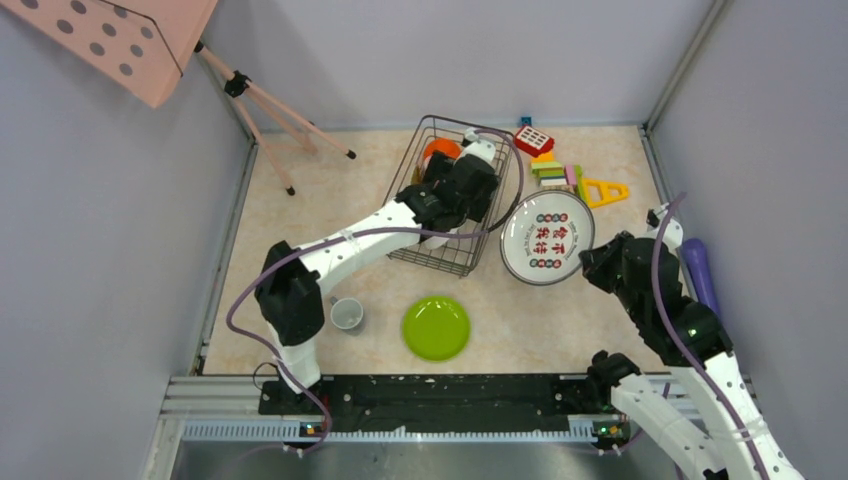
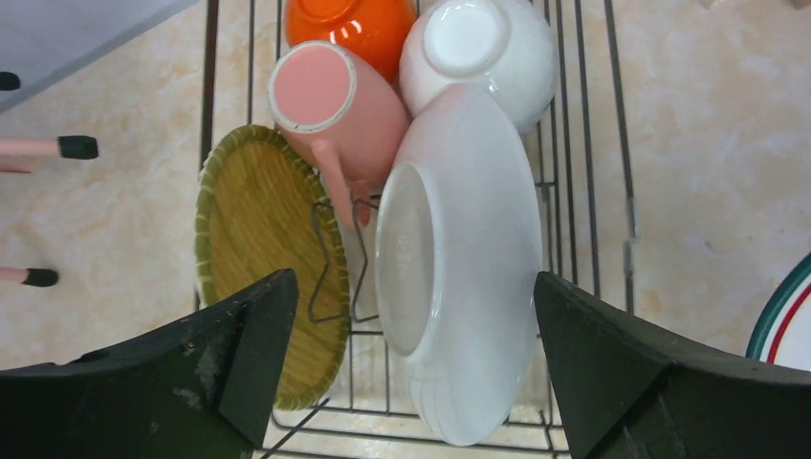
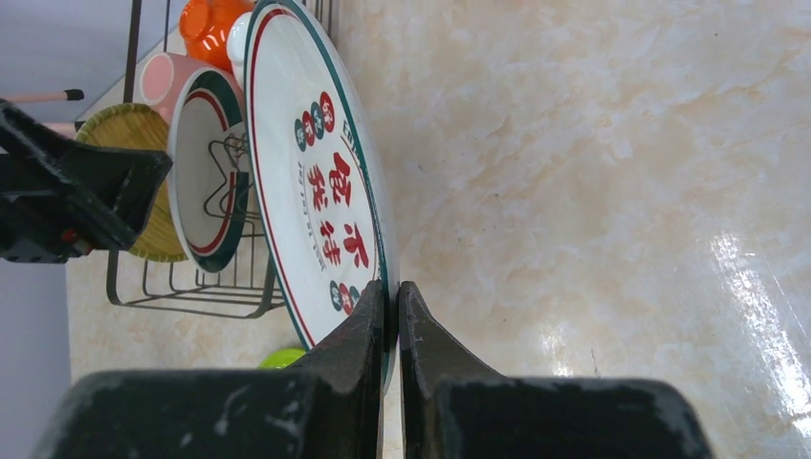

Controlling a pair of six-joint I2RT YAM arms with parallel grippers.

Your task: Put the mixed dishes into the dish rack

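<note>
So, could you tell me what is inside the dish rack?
Inside the rack are a straw mat, a pink cup, an orange bowl, a white cup and a white dish on edge. From above, the left arm covers most of them.

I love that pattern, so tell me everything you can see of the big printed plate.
The large white plate looks glazed ceramic, with a dark green and red rim, red characters in the middle and small round badges around them. The right gripper pinches its rim, holding it face up beside the dish rack.

The white plate (image 1: pixel 547 238) has a green-red rim.
</note>
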